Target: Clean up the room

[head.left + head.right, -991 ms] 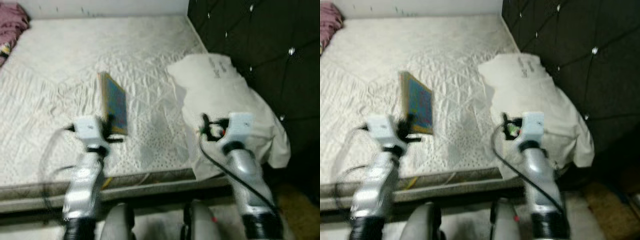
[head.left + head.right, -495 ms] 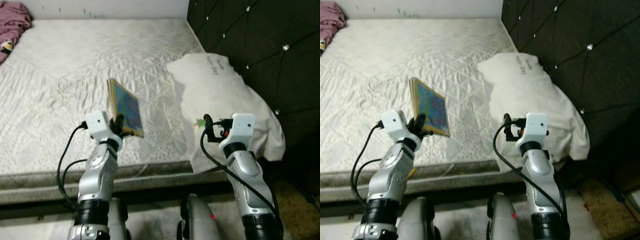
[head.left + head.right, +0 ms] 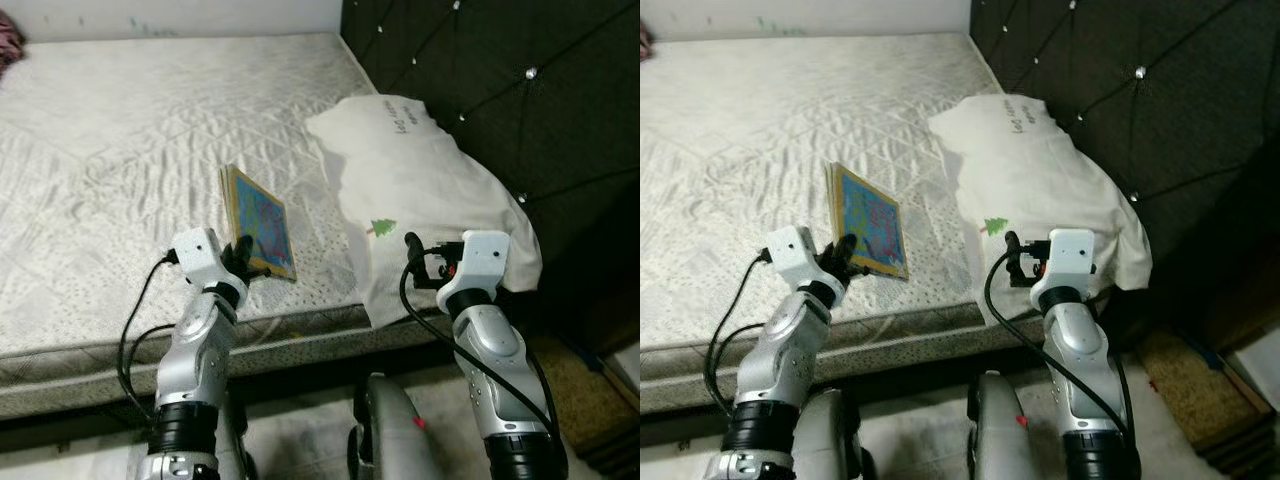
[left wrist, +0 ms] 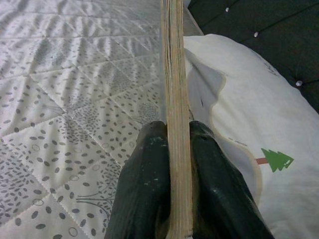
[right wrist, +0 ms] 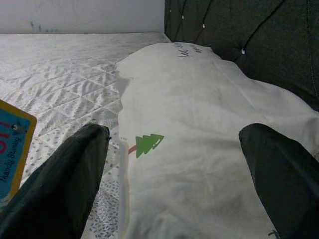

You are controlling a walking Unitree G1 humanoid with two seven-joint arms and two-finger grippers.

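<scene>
Here, my left hand (image 4: 172,164) pinches a thin picture book (image 3: 259,221) by its lower edge, holding it upright above the mattress (image 3: 100,150) near the bed's edge. My right hand (image 5: 169,174) is spread wide, facing a white pillow (image 3: 420,190) with a small green tree print, which leans against the dark tufted headboard (image 3: 500,80) just beside the book.

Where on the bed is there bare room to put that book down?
The mattress is bare from the wall across to the pillow, on the robot's left of the book held in the left gripper. It is crowded by the headboard, where the pillow lies before the open right gripper.
</scene>
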